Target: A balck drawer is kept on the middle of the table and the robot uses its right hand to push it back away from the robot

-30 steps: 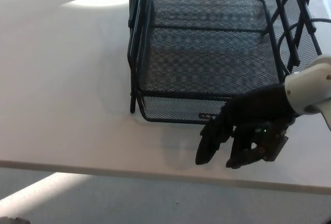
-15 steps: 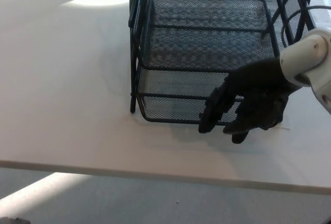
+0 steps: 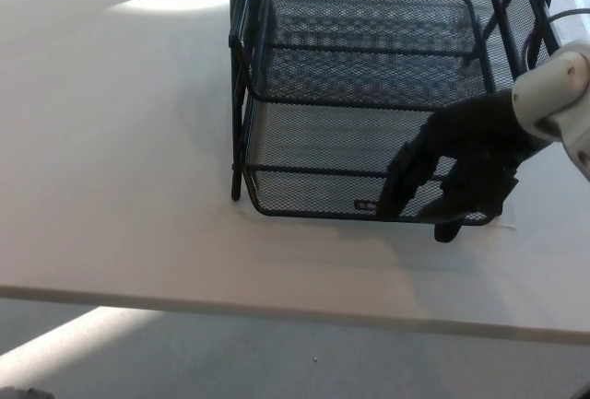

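Moved forward from the table edge, right hand (image 3: 456,182) now presses loosely curled, empty fingers against the black drawer (image 3: 359,155) front, frame centre-right; off-centre pushing could skew it sideways

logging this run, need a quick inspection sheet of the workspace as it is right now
surface: white table, bare in front and to the left of the rack; sunlit patch at the far left
job's things: black mesh drawer in a black wire rack, its front edge pushed back from the robot
clutter: nothing seen
hands: right hand against the drawer's front right corner, fingers curled down over the front edge; left hand not in view
cables: thin dark cable looping behind the right wrist
surroundings: grey floor below the table edge
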Motion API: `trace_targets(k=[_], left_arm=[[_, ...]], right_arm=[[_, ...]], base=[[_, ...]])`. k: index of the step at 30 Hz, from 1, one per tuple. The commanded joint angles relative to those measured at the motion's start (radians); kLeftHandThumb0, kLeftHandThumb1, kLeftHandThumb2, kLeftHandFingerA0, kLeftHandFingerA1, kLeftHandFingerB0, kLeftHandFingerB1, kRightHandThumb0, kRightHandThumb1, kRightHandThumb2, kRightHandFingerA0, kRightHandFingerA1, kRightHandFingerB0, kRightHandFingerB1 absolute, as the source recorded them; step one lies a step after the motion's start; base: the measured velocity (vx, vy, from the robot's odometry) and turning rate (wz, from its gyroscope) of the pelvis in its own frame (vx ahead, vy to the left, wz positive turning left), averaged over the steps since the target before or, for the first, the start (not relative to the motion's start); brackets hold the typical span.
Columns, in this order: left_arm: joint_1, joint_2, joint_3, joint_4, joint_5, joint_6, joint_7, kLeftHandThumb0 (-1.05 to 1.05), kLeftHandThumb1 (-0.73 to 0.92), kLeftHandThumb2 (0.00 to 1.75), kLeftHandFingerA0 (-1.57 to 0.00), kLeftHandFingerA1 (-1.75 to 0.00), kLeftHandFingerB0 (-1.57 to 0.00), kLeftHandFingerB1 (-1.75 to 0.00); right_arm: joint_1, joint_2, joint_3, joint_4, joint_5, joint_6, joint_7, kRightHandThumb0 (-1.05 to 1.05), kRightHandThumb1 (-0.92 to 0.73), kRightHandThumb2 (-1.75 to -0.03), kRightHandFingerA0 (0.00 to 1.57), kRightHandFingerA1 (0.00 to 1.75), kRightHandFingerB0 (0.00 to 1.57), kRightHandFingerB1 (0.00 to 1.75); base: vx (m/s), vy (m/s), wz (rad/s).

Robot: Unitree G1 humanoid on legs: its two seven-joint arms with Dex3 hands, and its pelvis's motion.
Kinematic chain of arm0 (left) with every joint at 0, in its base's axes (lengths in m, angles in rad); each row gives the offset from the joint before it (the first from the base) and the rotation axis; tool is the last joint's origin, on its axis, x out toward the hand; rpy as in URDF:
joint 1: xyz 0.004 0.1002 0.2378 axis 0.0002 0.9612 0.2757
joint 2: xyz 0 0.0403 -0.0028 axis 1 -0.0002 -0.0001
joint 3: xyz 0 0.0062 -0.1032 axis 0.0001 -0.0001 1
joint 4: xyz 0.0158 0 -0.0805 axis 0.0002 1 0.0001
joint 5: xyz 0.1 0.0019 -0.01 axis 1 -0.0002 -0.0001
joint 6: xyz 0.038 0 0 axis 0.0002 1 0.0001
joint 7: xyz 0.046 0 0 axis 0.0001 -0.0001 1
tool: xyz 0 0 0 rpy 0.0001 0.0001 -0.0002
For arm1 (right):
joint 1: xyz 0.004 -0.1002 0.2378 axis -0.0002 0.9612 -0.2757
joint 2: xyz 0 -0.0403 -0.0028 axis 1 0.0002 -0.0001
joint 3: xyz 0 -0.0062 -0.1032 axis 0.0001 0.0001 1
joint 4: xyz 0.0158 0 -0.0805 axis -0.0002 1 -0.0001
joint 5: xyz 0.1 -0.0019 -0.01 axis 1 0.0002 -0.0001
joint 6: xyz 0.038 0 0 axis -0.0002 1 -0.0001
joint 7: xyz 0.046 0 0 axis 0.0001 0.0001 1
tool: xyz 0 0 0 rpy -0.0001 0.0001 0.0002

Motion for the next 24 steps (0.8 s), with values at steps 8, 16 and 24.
trace_targets(k=[8, 16, 24], left_arm=[[0.008, 0.009, 0.003, 0.003, 0.011, -0.014, 0.004, -0.55, 0.74, 0.63, -0.5, -0.39, -0.33, -0.33], [0.009, 0.009, 0.007, 0.001, 0.005, -0.007, -0.005, -0.56, 0.71, 0.62, -0.49, -0.39, -0.31, -0.33], [0.01, 0.017, 0.004, 0.003, 0.011, -0.017, 0.0, -0.56, 0.71, 0.63, -0.5, -0.4, -0.32, -0.33]], right_arm=[[0.197, -0.118, -0.067, -0.237, -0.039, 0.006, -0.024, -0.49, -0.75, -0.63, 0.55, 0.42, 0.37, 0.36], [0.443, -0.217, -0.148, -0.385, -0.012, 0.008, -0.044, -0.49, -0.75, -0.63, 0.51, 0.42, 0.36, 0.34], [0.72, -0.251, -0.347, -0.365, 0.094, -0.052, -0.099, -0.52, -0.73, -0.63, 0.53, 0.41, 0.36, 0.35]], base=[[0.0, 0.0, 0.0], [0.0, 0.0, 0.0], [0.0, 0.0, 0.0]])
